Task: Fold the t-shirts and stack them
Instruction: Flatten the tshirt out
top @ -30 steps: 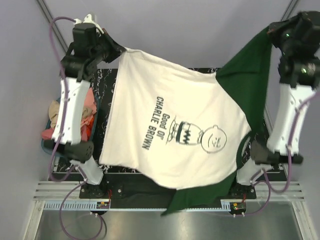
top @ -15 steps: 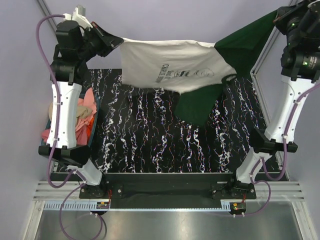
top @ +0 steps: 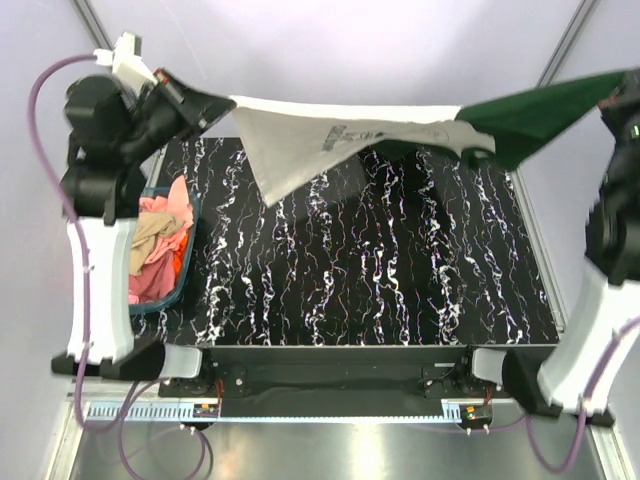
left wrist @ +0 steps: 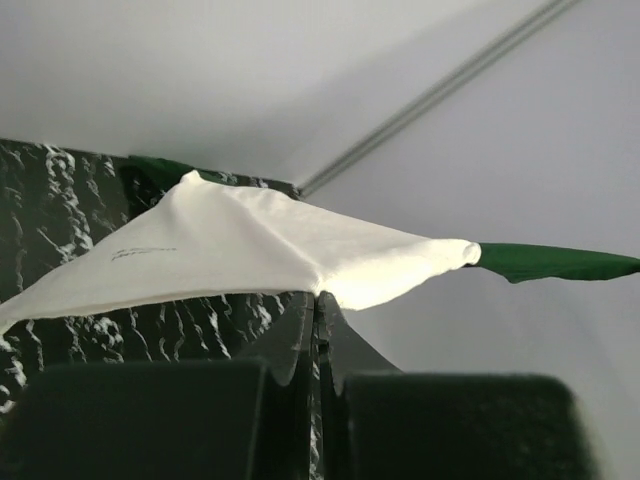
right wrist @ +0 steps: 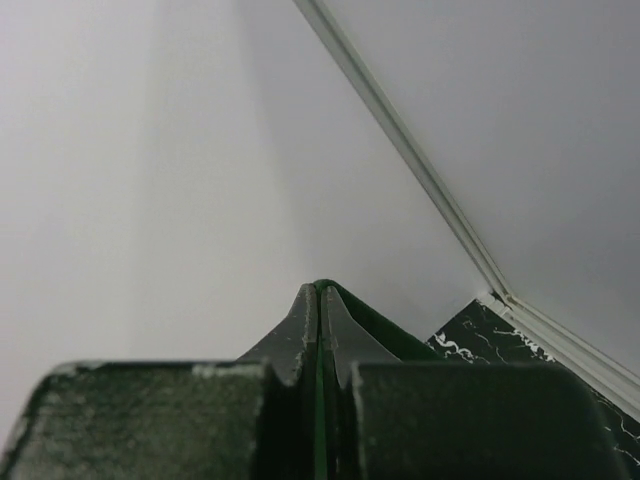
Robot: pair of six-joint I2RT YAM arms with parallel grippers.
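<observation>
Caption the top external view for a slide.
Left gripper holds the white part of a shirt, right gripper its green part, stretched between them above the table.

well below the left fingers (top: 192,98), a teal bin (top: 196,222) of pink, orange and tan cloth (top: 158,228) at the left edge of a black, white-veined tabletop (top: 400,280) spread under them.

No readable txt. Only marking is dark print (top: 335,138) on cream shirt (top: 285,155): top cam sees it nearly edge-on, letters squashed, can't make out. Left wrist cam shows the print (left wrist: 140,253) as a thin dark line on the shirt (left wrist: 260,235), too small to read.
</observation>
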